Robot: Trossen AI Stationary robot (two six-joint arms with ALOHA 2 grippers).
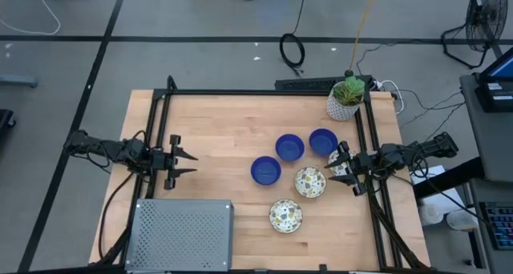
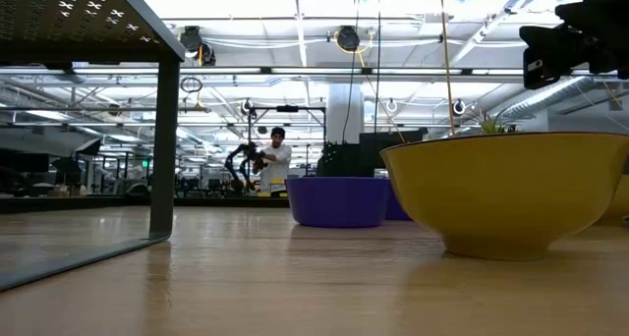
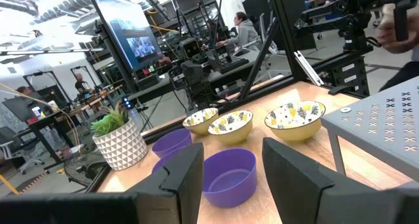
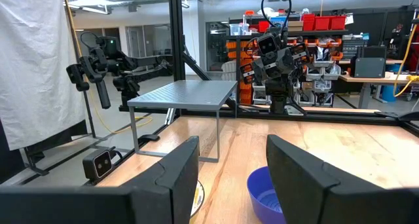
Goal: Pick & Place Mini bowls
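Three deep blue mini bowls [image 1: 289, 147], [image 1: 323, 141], [image 1: 265, 170] stand on the wooden table, right of centre. Two speckled cream bowls [image 1: 310, 182], [image 1: 285, 215] sit nearer the near edge. A third speckled bowl [image 1: 336, 155] is partly hidden under my right gripper [image 1: 335, 167]. That gripper is open and hovers by the right edge, pointing left; its wrist view shows a blue bowl [image 4: 268, 192] ahead between the fingers. My left gripper [image 1: 189, 163] is open at the table's left side, well away from the bowls [image 3: 229, 175].
A grey perforated metal rack [image 1: 180, 230] stands at the near left corner. A white pot with a green plant [image 1: 346, 98] sits at the far right corner. Black frame rails [image 1: 373, 158] run along the table's left, far and right sides. Bare wood lies between the left gripper and the bowls.
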